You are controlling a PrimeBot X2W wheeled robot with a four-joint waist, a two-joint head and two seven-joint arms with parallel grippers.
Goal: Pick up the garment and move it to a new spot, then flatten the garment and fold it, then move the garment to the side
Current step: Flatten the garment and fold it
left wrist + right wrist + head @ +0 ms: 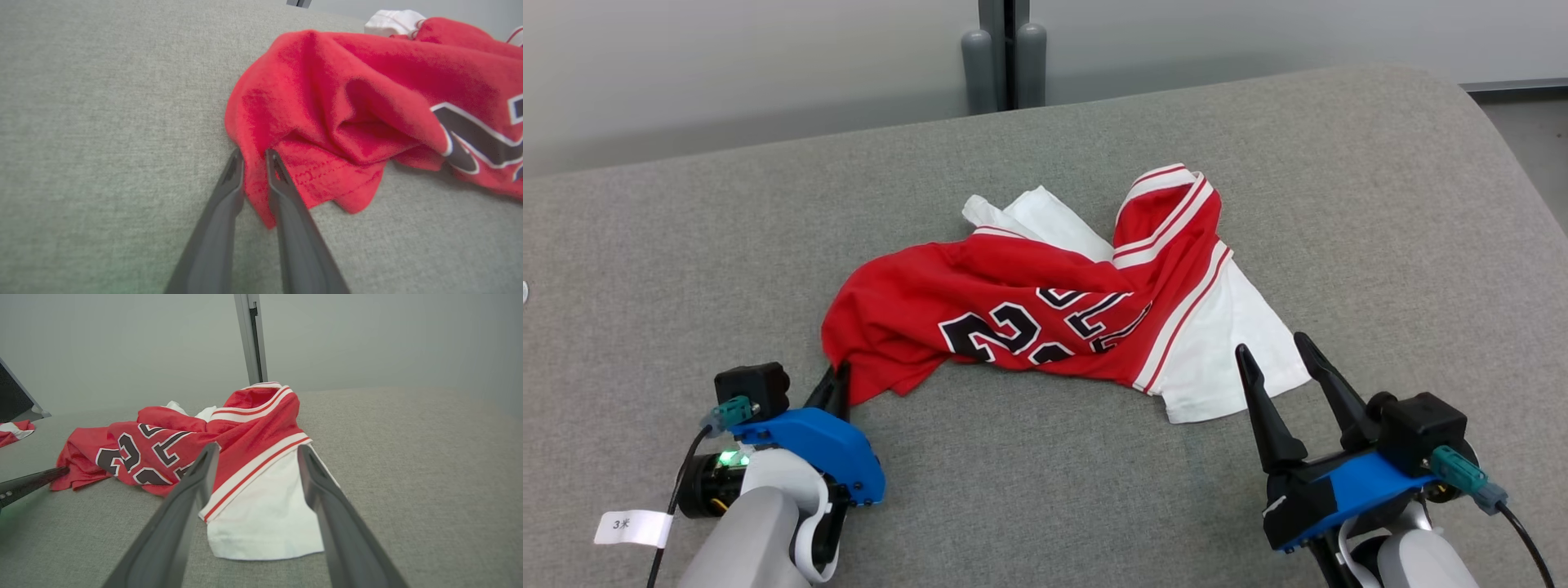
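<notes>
**Desk:** What's at far left?

**Photographer:** The left pincer [253,157], low over the counter [1045,506]. Its fingers are drawn narrow and pinch the near red corner of the garment [1013,286]. The forearm comes in from the lower left, and the fingers point forward into the cloth.

**Desk:** And the middle?

**Photographer:** The garment lies crumpled mid-counter. Its long axis runs left to right, from that pinched red corner, across the black numerals, to a white panel on the right.

**Desk:** At right?

**Photographer:** The right pincer [1270,347] is spread wide and holds nothing. Its fingers angle forward and slightly left. The white hem sits lower than the tips, framed between them in the right wrist view.

**Desk:** What does the lift turn on?

**Photographer:** Likely that hem. The right arm is the nearer one to it. Lowering the open fingers to it and a close should give each arm one end.
</notes>
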